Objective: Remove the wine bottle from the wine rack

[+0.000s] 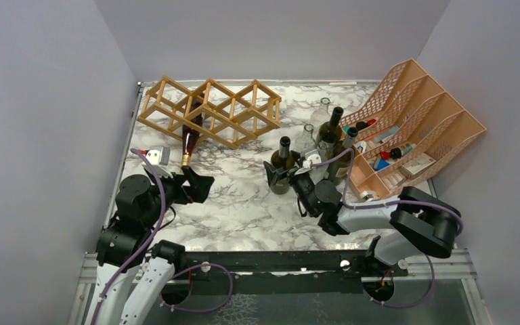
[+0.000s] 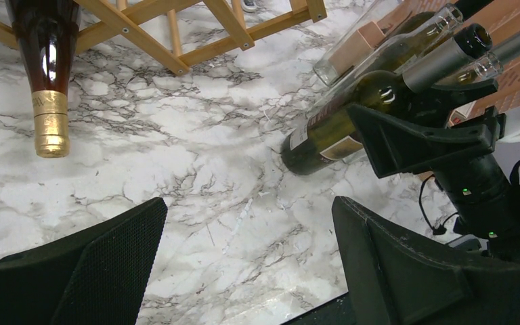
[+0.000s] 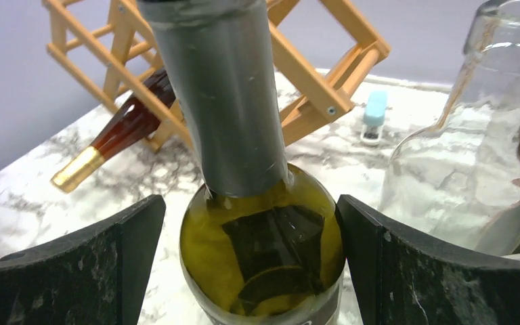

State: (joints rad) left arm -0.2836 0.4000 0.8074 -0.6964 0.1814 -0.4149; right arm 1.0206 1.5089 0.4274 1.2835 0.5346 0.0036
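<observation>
Left gripper (image 1: 202,184): released. Its fingers are spread wide with only the marble table (image 1: 244,210) between them. It hangs just near of the wine bottle's foil tip, apart from it.

Right gripper (image 1: 286,177): also released. Its 2 fingers flank a green bottle (image 3: 261,250) standing upright near the middle of the table. A sliver of gap shows at the left finger. The right finger sits close to the glass; contact there cannot be told.

Wine bottle (image 1: 190,137): dark red-brown glass with a gold foil capsule. It lies in a lower cell, left of centre, of the wine rack (image 1: 233,112). The body is inside the frame and the neck juts out of the near side, sloping down toward the table. The rack stands at the far left of the table, and 1 bottle is seen in it.

Containers: a peach mesh file organizer (image 1: 447,118) lies tilted at the far right. Its slots hold small red, blue and black pieces and flat packets, too small to identify. Packed against its left side are 3 clear glass bottles (image 1: 321,112) and 2 dark bottles (image 1: 332,128), all upright, just right of the green bottle.

Writing: the foil band on the wine bottle carries faint embossed letters in the left wrist view, not legible. The green bottle's label shows dark and orange panels with a white edge; its text is unreadable. In the right wrist view that label is seen through the glass from behind.
</observation>
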